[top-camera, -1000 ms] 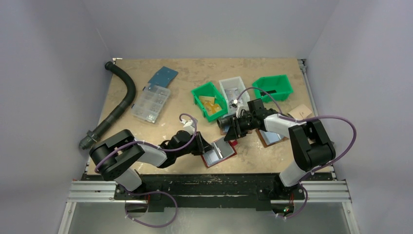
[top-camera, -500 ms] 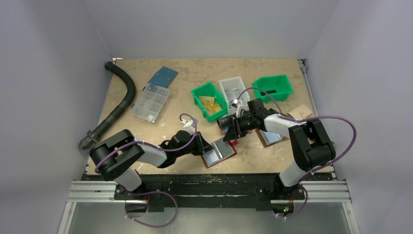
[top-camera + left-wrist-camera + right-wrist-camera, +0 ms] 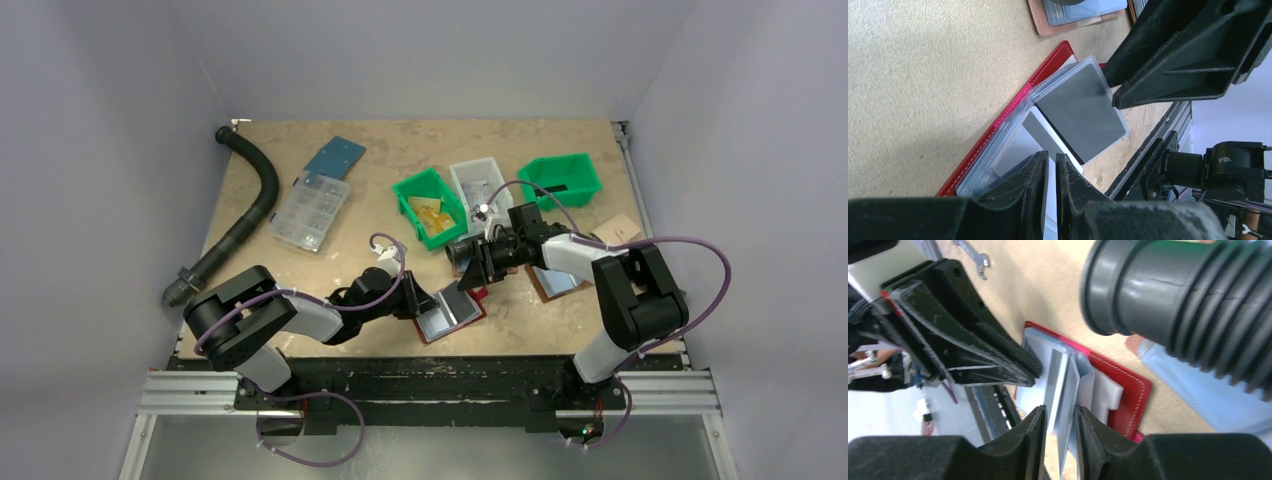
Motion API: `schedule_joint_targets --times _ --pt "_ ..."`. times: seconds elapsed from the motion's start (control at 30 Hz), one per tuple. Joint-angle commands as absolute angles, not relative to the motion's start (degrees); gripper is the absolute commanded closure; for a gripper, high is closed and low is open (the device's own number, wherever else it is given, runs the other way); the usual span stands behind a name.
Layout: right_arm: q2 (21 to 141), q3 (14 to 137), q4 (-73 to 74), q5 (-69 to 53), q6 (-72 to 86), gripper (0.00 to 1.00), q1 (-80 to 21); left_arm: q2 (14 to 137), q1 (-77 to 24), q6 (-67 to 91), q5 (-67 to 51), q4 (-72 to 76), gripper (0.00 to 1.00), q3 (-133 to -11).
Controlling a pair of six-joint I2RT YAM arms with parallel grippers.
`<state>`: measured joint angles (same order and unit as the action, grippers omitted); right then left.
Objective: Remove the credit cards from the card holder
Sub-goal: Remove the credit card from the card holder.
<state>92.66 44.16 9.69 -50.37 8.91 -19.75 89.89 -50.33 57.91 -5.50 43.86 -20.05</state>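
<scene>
Card holder [image 3: 452,312] lies open at the near edge of the table [image 3: 300,270]; a grey card [image 3: 1080,107] remains pocketed.
Left gripper [image 3: 1052,159] is pinched thin on the holder's near leaf. Right gripper [image 3: 1058,412] is narrowly apart around a pale pocket leaf, grip unclear. Advised: keep the holder pinned, close on the card edge alone, and draw along the pocket mouth.

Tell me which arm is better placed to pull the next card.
Right. The right gripper straddles a clear pocket leaf, so it could likely draw back; the left gripper only pins the card holder's near leaf.
</scene>
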Motion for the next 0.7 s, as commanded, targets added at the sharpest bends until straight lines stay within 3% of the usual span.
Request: schedule_joint_targets --times 0.0,0.33,0.67 --pt "92.62 44.74 8.99 -58.91 10.60 0.67 -19.86 89.93 -50.54 56.68 -6.15 45.17 0.84 -21.27" --pt "93.23 45.22 10.43 -46.43 7.35 0.68 -21.74 89.00 -50.54 55.69 -6.12 45.04 0.84 -21.17" --pt "90.41 46.80 11.55 -50.03 5.92 0.97 -21.73 84.45 -50.45 53.52 -5.86 45.40 0.78 -19.73"
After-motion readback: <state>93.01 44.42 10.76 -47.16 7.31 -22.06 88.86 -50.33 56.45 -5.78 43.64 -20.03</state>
